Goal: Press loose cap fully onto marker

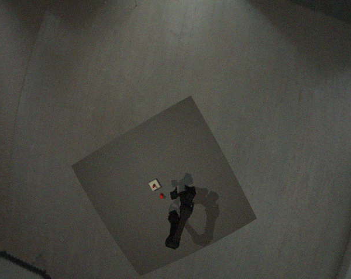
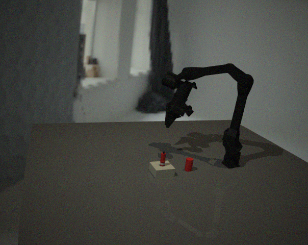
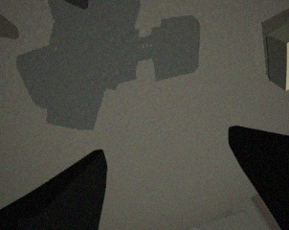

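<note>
The marker is red with a dark tip and a pale band low down. It stands upright and uncapped in the cream holder block. The red cap stands on the table beside the block, on the side toward the arm's base, not touching it. My gripper is open and empty, high above the table and off to one side of the block and cap. In the wrist view only a corner of the block shows; the marker and cap are out of view.
The brown-grey table top bears the block, the cap and the arm's base. Shadows of the arm lie across the table. A wall, a window and a dark curtain stand behind the table.
</note>
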Motion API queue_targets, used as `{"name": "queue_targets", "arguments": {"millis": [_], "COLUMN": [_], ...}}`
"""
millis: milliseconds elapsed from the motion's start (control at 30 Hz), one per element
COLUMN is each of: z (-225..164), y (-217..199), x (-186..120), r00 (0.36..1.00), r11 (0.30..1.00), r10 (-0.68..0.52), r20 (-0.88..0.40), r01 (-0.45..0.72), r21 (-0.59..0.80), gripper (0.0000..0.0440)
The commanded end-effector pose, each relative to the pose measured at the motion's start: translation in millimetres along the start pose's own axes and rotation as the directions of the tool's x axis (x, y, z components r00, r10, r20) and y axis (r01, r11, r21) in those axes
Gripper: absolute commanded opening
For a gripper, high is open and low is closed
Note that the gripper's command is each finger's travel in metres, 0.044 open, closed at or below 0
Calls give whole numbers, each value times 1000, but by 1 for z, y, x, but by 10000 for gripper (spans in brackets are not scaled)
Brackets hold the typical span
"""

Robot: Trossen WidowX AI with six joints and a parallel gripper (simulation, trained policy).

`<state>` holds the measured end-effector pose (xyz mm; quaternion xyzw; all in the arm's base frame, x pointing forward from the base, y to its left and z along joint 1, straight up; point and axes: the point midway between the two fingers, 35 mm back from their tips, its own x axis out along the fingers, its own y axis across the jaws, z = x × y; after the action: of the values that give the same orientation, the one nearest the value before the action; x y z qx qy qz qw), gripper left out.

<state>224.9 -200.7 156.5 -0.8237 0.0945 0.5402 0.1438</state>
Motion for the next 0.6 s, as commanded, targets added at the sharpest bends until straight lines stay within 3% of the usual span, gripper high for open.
{"name": "queue_targets", "arguments": {"millis": [0,567], "z": [-2,-7], "y": [-6,-37], "x": [6,17], "r00": [999,993], "r11": [1000,997], "r10": [-6,-18], "r20": [32,115], "r01": [7,27], "r21": [-11,-77], "gripper": [325,326]}}
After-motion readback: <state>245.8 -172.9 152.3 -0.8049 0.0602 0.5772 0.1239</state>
